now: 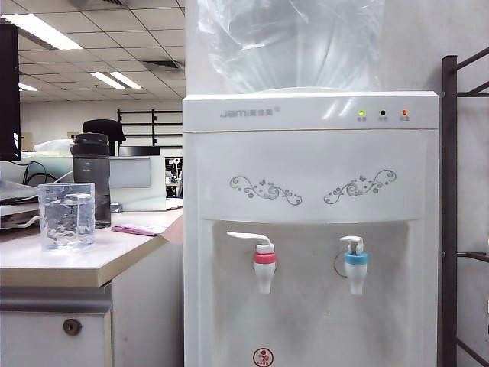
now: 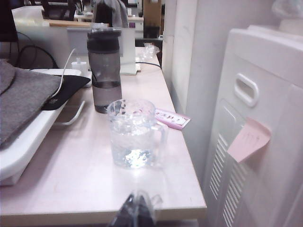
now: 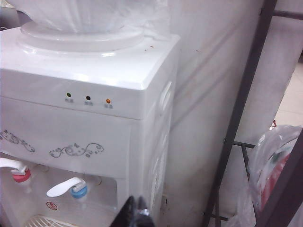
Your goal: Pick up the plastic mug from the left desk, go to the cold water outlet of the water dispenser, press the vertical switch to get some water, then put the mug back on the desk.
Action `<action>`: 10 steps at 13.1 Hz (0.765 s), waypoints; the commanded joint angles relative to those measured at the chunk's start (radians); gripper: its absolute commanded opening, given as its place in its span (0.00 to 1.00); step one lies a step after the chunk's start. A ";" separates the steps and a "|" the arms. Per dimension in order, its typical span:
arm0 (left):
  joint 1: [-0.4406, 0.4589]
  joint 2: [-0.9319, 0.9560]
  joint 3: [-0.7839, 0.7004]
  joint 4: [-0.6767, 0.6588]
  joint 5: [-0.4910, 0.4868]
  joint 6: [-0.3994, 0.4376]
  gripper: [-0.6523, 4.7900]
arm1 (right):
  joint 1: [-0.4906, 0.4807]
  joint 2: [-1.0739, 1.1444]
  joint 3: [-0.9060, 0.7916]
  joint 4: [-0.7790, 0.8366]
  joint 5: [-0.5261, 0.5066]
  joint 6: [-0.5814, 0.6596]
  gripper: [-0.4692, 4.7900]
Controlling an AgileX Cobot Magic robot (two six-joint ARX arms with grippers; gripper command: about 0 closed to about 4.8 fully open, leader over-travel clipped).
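Left end effector [image 2: 136, 208] closed, empty, short of plastic mug [image 2: 132, 134], right end effector [image 3: 134, 212] fingers together, holding nothing

Exterior view: level, close, square-on to water dispenser [image 1: 309, 229] front; left desk [image 1: 53, 264] edge at 9 o'clock. Left wrist view: above desk near edge, looking along top, dispenser side at 3 o'clock. Right wrist view: high, angled down on dispenser's front corner. All share dispenser.
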 commanded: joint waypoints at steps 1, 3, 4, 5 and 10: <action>-0.064 -0.002 0.000 0.016 -0.134 0.004 0.11 | 0.000 0.000 0.004 0.013 0.000 0.005 0.09; -0.065 -0.002 0.000 0.015 -0.137 0.002 0.11 | 0.000 0.000 0.004 0.012 0.000 0.005 0.09; -0.065 -0.002 0.000 0.015 -0.134 0.000 0.11 | 0.000 0.000 0.004 0.012 -0.001 0.005 0.09; -0.065 -0.002 0.000 0.015 -0.130 0.000 0.11 | 0.000 0.000 0.004 0.013 0.000 0.005 0.09; -0.065 -0.002 0.000 0.015 -0.130 0.000 0.11 | -0.002 0.000 -0.003 0.004 0.143 -0.011 0.09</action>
